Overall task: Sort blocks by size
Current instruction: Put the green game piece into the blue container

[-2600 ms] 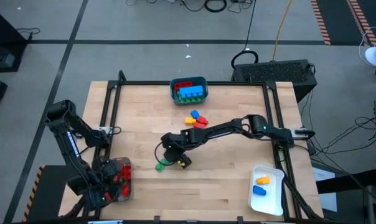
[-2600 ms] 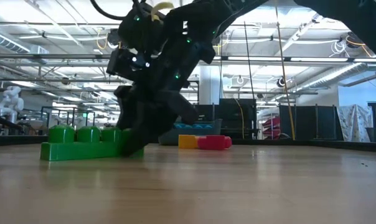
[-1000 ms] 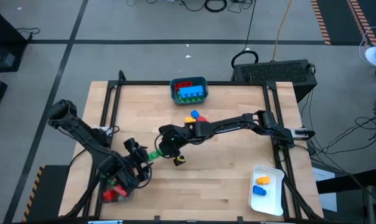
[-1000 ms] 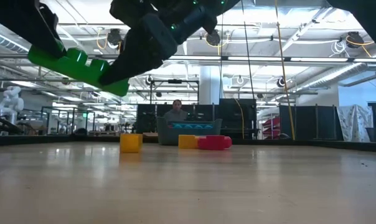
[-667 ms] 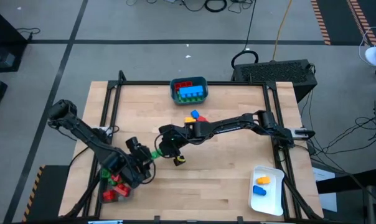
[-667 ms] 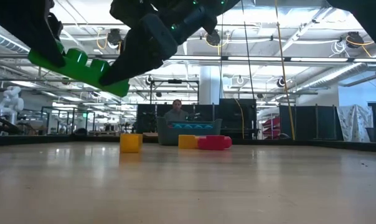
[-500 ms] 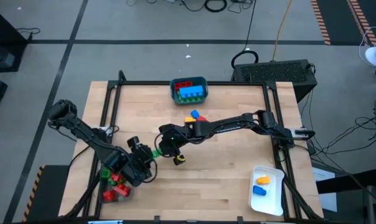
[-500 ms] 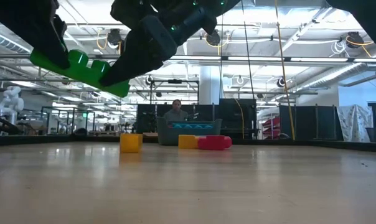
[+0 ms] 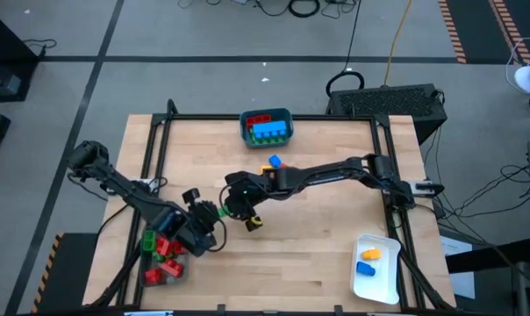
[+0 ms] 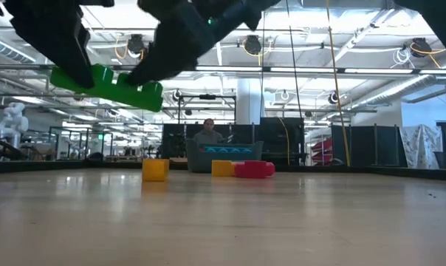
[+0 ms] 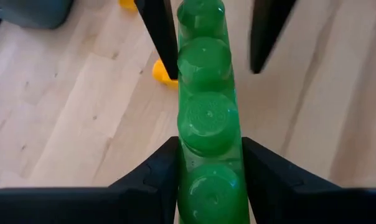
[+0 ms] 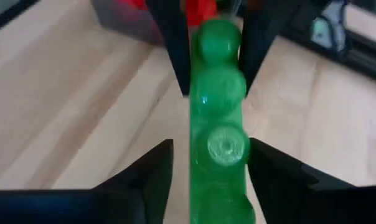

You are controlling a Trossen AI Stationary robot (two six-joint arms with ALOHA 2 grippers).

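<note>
A long green brick [image 9: 214,211] with a row of studs hangs above the table's middle left, nearly level in the low view [image 10: 108,85]. My left gripper [image 11: 210,149] is shut on the end toward the left arm. My right gripper [image 12: 210,155] stands open at the other end, a finger on each side of the brick. A small yellow block [image 9: 254,225] lies on the table under the right arm. More blocks [image 9: 274,162] lie farther back, partly hidden by that arm. My left gripper pinches the green brick's two long sides [image 11: 185,155] between its fingers [image 11: 166,165], at the brick's end toward the left arm. The fingers lie along the brick and slant down from the table's left. The brick is clear of the table, studs up. My right gripper has one finger [image 11: 266,31] plainly apart from the brick. The other finger [image 11: 162,37] stands right against the brick's side; whether it touches, I cannot tell.
A teal bin [image 9: 267,127] with blue and red bricks stands at the far edge. A white tray [image 9: 375,263] with orange and blue bricks sits near right. A clear box [image 9: 164,259] of red and green bricks sits near left. A person [image 10: 208,133] shows beyond the table.
My left gripper has come from the near-left box toward the right arm and taken hold of the green brick's free end. The brick, lying on the table before, now hangs nearly level above the table.
</note>
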